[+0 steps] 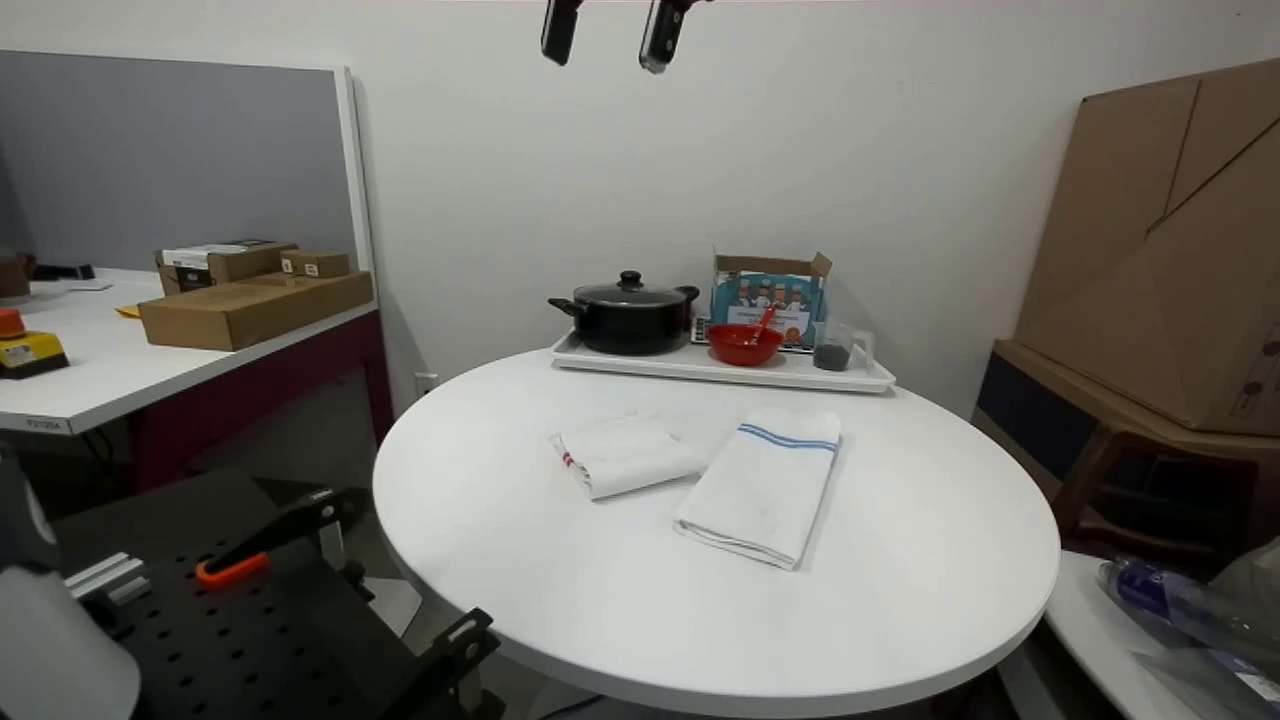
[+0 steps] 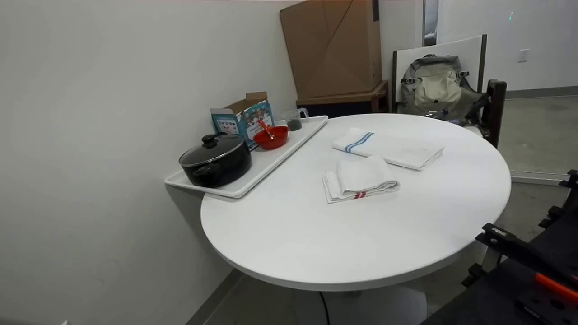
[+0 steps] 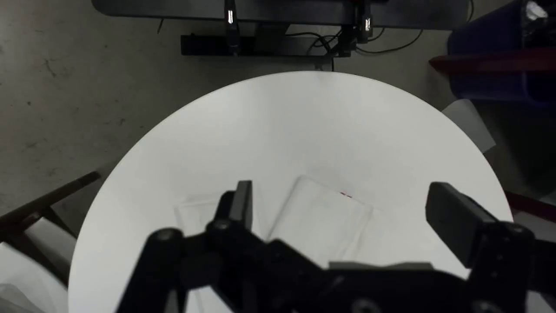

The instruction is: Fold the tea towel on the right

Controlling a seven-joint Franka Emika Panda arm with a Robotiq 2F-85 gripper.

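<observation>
In an exterior view, the blue-striped towel (image 1: 765, 490) lies right of a red-marked towel (image 1: 630, 455), perhaps touching, with bare table (image 1: 930, 560) rightward to the round edge. Its long axis slants, striped end nearest the tray (image 1: 700, 372). The gripper (image 1: 605, 56) hangs above, spread wide. The carton's (image 1: 770, 290) print is too small to read.

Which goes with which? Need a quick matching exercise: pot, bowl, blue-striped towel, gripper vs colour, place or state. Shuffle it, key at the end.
Column 1
1. pot
2. bowl
3. blue-striped towel
4. gripper

Column 2
a. red, with a utensil leaning in it
b. open, holding nothing
c. lidded, standing on the tray
d. folded, lying flat on the table

Pairs: 1-c, 2-a, 3-d, 4-b
</observation>
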